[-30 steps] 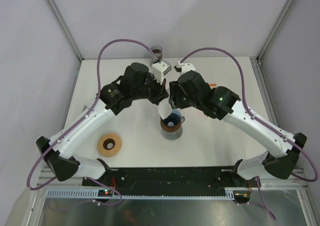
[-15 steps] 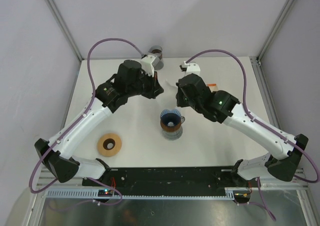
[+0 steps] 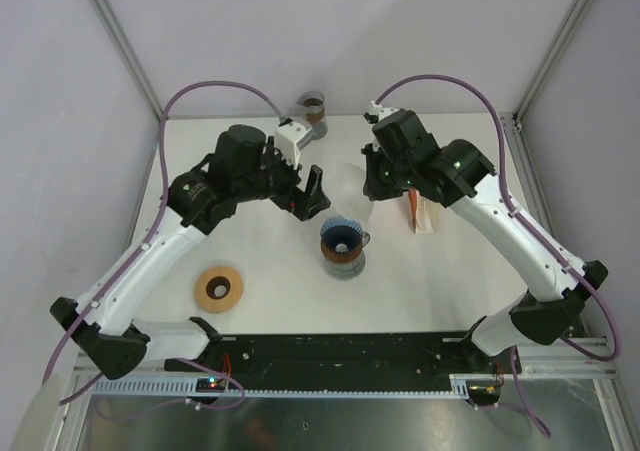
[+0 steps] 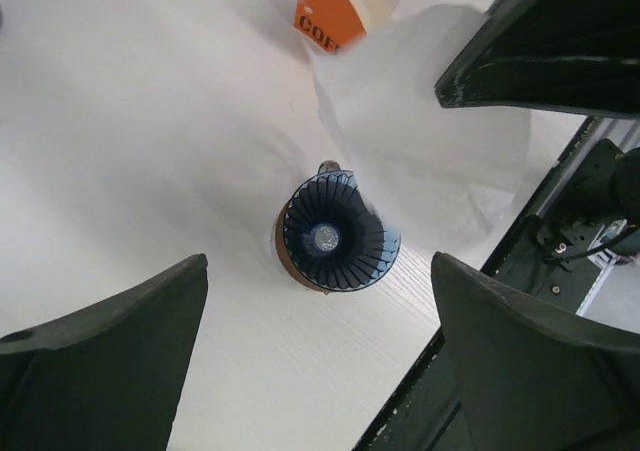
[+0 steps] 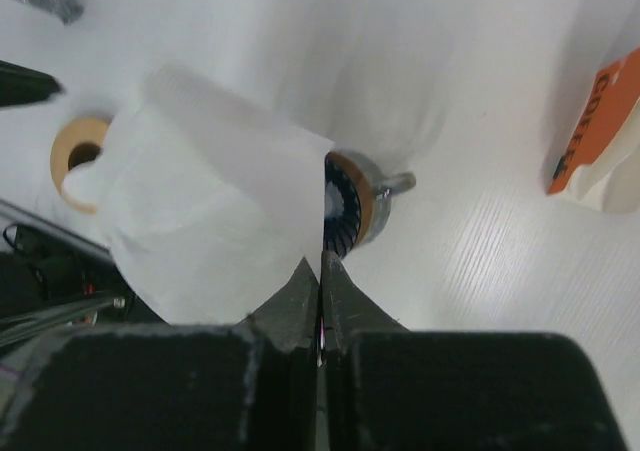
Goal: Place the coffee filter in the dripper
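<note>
The blue ribbed dripper [image 3: 342, 238] stands on a brown base mid-table, its cone empty [image 4: 335, 233]. A white paper coffee filter [image 5: 210, 216] hangs in the air, pinched at its edge by my right gripper [image 5: 322, 263], which is shut on it. From above the filter [image 3: 351, 177] shows faintly behind the dripper, beside the right gripper [image 3: 373, 185]. My left gripper [image 3: 303, 198] stands open and empty left of the dripper. Its wrist view looks down on the dripper between wide fingers [image 4: 100, 356], with the filter [image 4: 430, 141] to the upper right.
An orange-and-white filter packet [image 3: 419, 214] lies right of the dripper. A wooden ring [image 3: 219, 287] sits at the front left. A grey cup [image 3: 314, 104] stands at the table's back edge. The black rail [image 3: 340, 351] runs along the near edge.
My left gripper let go and opened wide, drawing back to the left. My right gripper shut on the filter and drew it a little to the right.
</note>
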Robot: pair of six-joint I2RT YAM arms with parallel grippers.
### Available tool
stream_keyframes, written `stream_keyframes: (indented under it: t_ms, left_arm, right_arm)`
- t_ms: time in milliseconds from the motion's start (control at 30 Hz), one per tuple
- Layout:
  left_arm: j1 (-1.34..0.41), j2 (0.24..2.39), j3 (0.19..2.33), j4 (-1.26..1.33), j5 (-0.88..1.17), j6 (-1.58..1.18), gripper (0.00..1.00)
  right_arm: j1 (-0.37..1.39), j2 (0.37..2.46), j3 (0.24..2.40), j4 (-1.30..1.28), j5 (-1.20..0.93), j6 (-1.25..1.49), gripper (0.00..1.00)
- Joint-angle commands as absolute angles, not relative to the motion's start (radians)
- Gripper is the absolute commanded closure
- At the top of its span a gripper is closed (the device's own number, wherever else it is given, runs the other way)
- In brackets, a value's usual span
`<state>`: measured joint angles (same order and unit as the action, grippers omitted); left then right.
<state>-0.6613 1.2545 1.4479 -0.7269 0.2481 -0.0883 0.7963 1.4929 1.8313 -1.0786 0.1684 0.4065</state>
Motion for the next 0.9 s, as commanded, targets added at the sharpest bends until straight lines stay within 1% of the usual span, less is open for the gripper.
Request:
stream_keyframes:
  t_ms: [0, 167, 333, 600, 867]
  left_arm:
    - [-0.643, 1.195, 1.545, -0.792, 0.299, -0.006, 0.01]
    - [-0.622, 1.191, 1.537, -0.803, 0.299, 0.019, 0.00]
    - [-0.616, 1.199, 1.510, -0.800, 0.310, 0.027, 0.00]
    - [-0.594, 1.217, 1.462, -0.788, 0.314, 0.041, 0.00]
    - [-0.557, 1.226, 1.449, -0.772, 0.331, 0.053, 0.00]
  right_arm:
    - [0.753, 1.524, 1.896, -1.247, -0.036, 0.352, 1.00]
    - [0.755, 1.577, 1.891, -1.289, -0.118, 0.321, 1.00]
    - [0.741, 1.629, 1.889, -1.262, -0.153, 0.295, 1.00]
    - [0.745, 1.701, 1.849, -1.211, -0.134, 0.278, 1.00]
    - [0.749, 1.722, 1.768, -1.130, -0.133, 0.273, 1.00]
